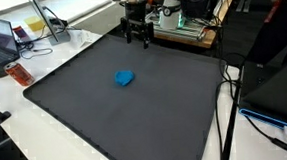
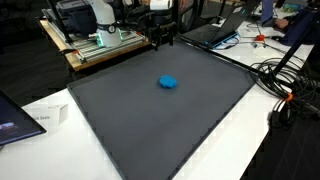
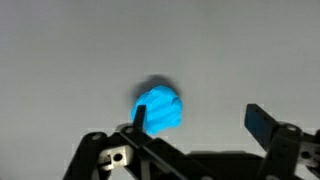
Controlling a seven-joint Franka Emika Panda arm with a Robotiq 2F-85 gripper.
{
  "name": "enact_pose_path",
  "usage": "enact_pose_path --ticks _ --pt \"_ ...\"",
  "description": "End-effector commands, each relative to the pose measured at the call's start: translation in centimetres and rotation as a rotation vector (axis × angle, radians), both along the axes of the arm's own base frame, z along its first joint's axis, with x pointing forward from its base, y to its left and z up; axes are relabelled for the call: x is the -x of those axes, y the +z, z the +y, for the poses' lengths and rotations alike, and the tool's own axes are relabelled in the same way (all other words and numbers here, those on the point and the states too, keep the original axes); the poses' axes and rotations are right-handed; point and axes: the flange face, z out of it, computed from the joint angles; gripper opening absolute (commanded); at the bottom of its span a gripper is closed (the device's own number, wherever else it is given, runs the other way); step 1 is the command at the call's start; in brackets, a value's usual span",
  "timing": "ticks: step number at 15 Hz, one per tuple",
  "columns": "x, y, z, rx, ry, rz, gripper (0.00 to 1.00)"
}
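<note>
- Indoors, a dark grey mat [image 1: 136, 121] covers most of a white bench [image 1: 46, 131] in a crowded lab, as both exterior views show.
- An open laptop [image 1: 5, 38] stands at a far corner of the bench in an exterior view, and a small orange-red item [image 1: 20, 74] lies just off the mat's edge.
- Black cables [image 2: 285, 85] trail across the bench beside the mat in an exterior view. A wooden rack [image 2: 85, 55] loaded with equipment stands just behind the mat's far edge.
- A small blue object [image 1: 124, 78], lumpy and ridged, lies by itself near the middle of the mat, with bare mat all around it in both exterior views.
- The gripper [image 1: 136, 36] hangs over the far edge of the mat, close to the rack and well apart from the blue object.
- In the wrist view the gripper [image 3: 200, 118] is released, its two dark fingers [image 3: 262, 122] spread wide and clasping nothing. The blue object [image 3: 160, 108] rests on the grey mat below, untouched and off to one side of the gap between them.
</note>
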Motion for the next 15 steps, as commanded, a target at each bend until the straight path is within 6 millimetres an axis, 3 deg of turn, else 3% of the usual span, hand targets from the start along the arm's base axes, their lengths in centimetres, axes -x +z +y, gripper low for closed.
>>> enact_pose_path --ticks 1,3,11,15 --pt "1.8 1.4 -1.3 -0.068 0.112 0.007 1.00" --pt "1.8 2.1 -1.8 -0.110 0.183 0.021 1.00" --pt "1.3 3.9 -8.4 -0.229 0.437 0.099 1.00" --pt "0.5 4.9 -10.2 -0.269 0.555 0.141 1.00"
